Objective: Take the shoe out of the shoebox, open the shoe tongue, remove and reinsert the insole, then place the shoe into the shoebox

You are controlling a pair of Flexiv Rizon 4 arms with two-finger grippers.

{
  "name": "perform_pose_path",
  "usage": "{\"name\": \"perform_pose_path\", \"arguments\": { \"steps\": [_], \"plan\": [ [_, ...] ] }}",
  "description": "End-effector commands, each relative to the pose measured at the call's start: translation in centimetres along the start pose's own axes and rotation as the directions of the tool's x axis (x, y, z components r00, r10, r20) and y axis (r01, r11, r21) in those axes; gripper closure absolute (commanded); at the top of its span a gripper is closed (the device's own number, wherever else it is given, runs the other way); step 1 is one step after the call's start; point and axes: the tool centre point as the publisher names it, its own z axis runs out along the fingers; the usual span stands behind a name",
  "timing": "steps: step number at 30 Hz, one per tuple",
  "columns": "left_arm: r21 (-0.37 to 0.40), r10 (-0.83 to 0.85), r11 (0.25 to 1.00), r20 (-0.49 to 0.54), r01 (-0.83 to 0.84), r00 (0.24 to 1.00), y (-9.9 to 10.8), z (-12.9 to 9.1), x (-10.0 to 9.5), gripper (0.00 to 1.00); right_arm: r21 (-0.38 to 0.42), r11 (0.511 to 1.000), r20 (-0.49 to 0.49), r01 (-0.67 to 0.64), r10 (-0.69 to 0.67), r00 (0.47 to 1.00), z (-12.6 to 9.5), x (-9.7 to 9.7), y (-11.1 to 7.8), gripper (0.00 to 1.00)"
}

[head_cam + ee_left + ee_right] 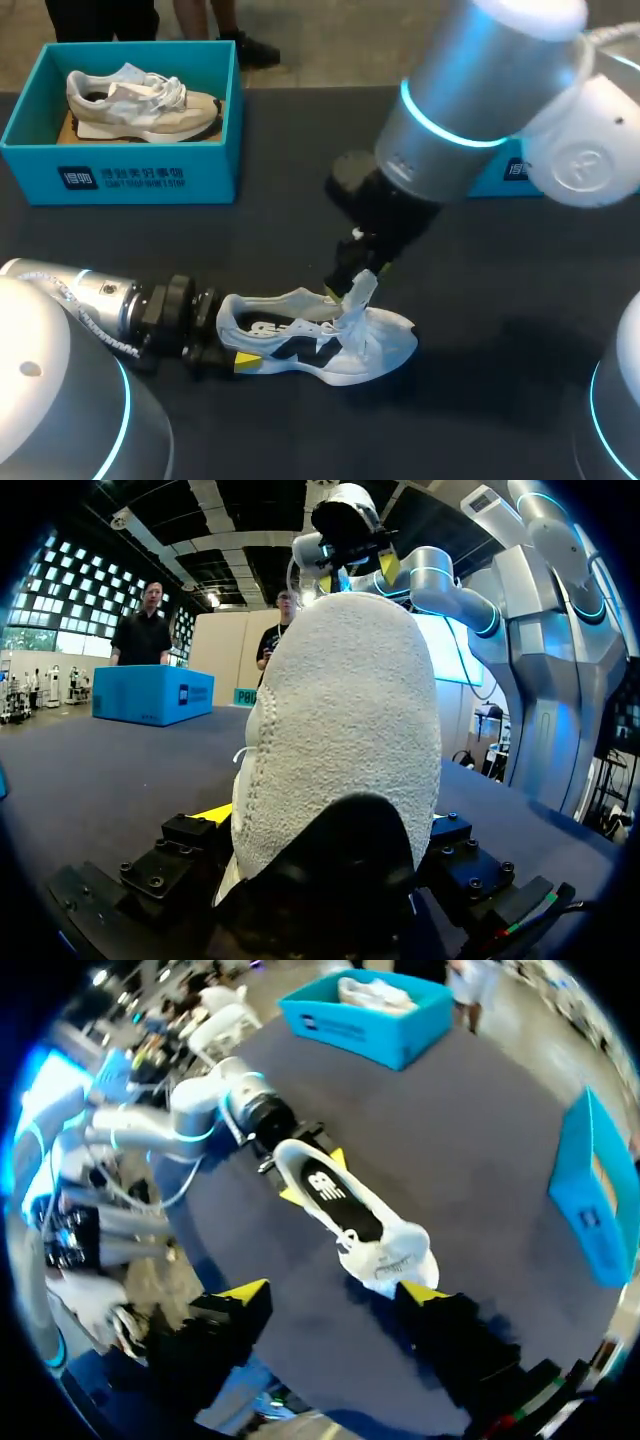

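Observation:
A white shoe (315, 340) with a black side mark lies on the dark table, toe to the right. My left gripper (238, 346) is shut on its heel, with a yellow tip on each side of the heel in the right wrist view. In the left wrist view the heel of the shoe (340, 720) fills the space between the fingers of the left gripper (325, 850). My right gripper (362, 262) hangs just over the raised tongue. Its fingers stand wide apart and open above the shoe (340, 1205), as seen at the right gripper (332, 1295). The blue shoebox (120, 175) stands at the back left.
A second, beige and white shoe (140, 100) lies inside the shoebox. A blue lid or box (500, 175) sits at the back right, partly hidden behind my right arm. Bare dark table lies in front of and to the right of the shoe.

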Motion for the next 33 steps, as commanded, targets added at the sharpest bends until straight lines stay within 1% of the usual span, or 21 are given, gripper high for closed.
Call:
{"name": "perform_pose_path", "arguments": {
  "steps": [1, 2, 17, 18, 19, 20, 24, 27, 29, 33],
  "plan": [
    [0.0, -0.001, 1.0, 0.002, 0.001, 1.0, 0.2, 0.1, 0.0, 1.0, 0.068, 0.866, 0.063, 0.495, -0.499, 0.864, 0.5, 1.6, 2.3, 1.0],
    [0.0, -0.001, 1.0, 0.002, 0.001, 1.0, 0.2, 0.1, 0.0, 1.0, 0.093, 0.834, 0.062, 0.544, -0.55, 0.833, 0.7, 1.8, 2.3, 1.0],
    [0.0, -0.001, 1.0, 0.002, 0.001, 1.0, 0.2, 0.1, 0.0, 1.0, 0.093, 0.834, 0.062, 0.544, -0.55, 0.833, 0.7, 1.8, 2.3, 1.0],
    [0.0, -0.001, 1.0, 0.002, 0.001, 1.0, 0.2, 0.1, 0.0, 1.0, 0.097, 0.826, 0.057, 0.556, -0.562, 0.825, 1.1, 1.8, 2.7, 1.0],
    [0.0, -0.001, 1.0, 0.002, 0.001, 1.0, 0.2, 0.1, 0.0, 1.0, 0.093, 0.813, 0.07, 0.575, -0.582, 0.81, 1.5, 1.8, 2.9, 1.0],
    [0.0, -0.001, 1.0, 0.002, 0.001, 1.0, 0.2, 0.1, 0.0, 1.0, 0.108, 0.805, 0.09, 0.583, -0.592, 0.801, 1.9, 1.8, 3.2, 1.0],
    [0.0, -0.001, 1.0, 0.002, 0.001, 1.0, 0.2, 0.1, 0.0, 1.0, 0.126, 0.773, 0.097, 0.622, -0.633, 0.768, 3.6, 1.5, 4.0, 1.0],
    [0.0, -0.001, 1.0, 0.002, 0.001, 1.0, 0.2, 0.1, 0.0, 1.0, 0.144, 0.746, 0.117, 0.65, -0.665, 0.738, 4.5, 1.8, 4.6, 1.0],
    [0.0, -0.001, 1.0, 0.002, 0.001, 1.0, 0.2, 0.1, 0.0, 1.0, 0.158, 0.746, 0.122, 0.647, -0.665, 0.737, 5.1, 1.9, 5.0, 1.0],
    [0.0, -0.001, 1.0, 0.002, 0.001, 1.0, 0.2, 0.1, 0.0, 1.0, 0.158, 0.746, 0.122, 0.647, -0.665, 0.737, 5.1, 1.9, 5.0, 1.0]
  ]
}}
